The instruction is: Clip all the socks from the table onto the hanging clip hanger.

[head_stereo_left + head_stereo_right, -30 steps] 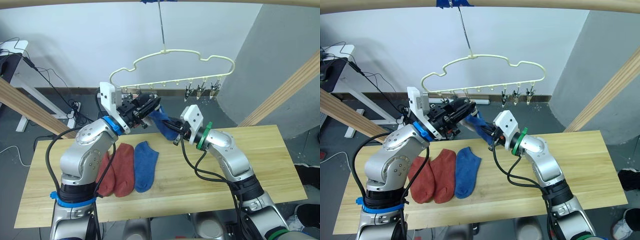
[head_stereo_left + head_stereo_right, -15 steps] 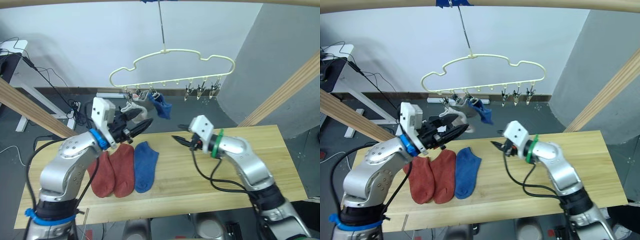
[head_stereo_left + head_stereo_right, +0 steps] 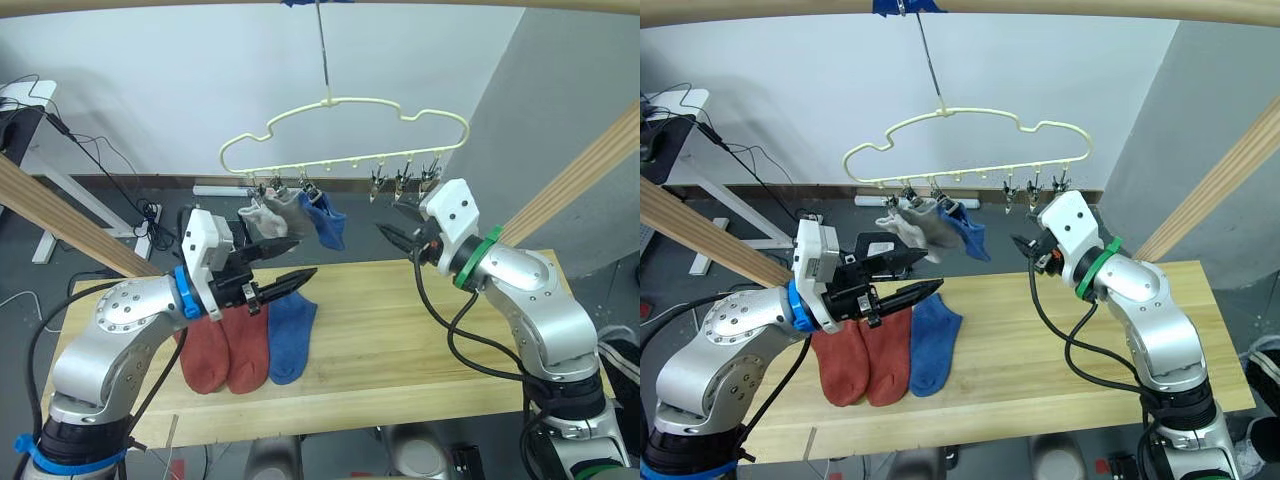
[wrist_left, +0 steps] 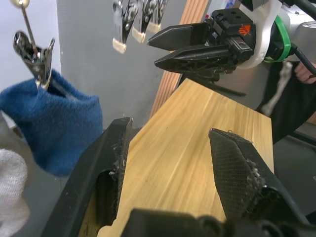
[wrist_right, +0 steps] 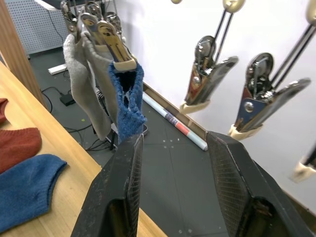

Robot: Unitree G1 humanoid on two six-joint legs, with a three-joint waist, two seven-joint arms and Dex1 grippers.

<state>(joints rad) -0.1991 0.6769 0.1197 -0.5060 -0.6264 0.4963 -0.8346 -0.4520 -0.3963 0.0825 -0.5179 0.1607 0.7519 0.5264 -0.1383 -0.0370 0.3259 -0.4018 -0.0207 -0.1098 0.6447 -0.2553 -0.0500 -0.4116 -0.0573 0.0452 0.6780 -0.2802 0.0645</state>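
The cream clip hanger [image 3: 365,100] hangs from its hook above the table [image 3: 420,350]. Two light grey socks [image 3: 268,214] and a blue sock [image 3: 326,224] are clipped at its left end, and several clips [image 5: 207,74] to the right are empty. Two rust-red socks [image 3: 225,348] and a blue sock [image 3: 290,335] lie side by side on the table's left. My left gripper [image 3: 292,260] is open and empty just above them, below the hanging socks. My right gripper [image 3: 390,220] is open and empty under the empty clips, right of the hanging blue sock [image 5: 127,94].
A round wooden pole [image 3: 150,5] with blue tape carries the hook, and slanted wooden beams [image 3: 580,175] [image 3: 60,215] stand on both sides behind the table. Cables and a white stand [image 3: 40,130] are on the floor at far left. The table's right half [image 3: 500,380] is bare wood.
Both grippers have let go of the blue sock, which now hangs clipped. The left gripper moved back toward the table socks. The right gripper pulled back, then rose to the right under the empty clips.
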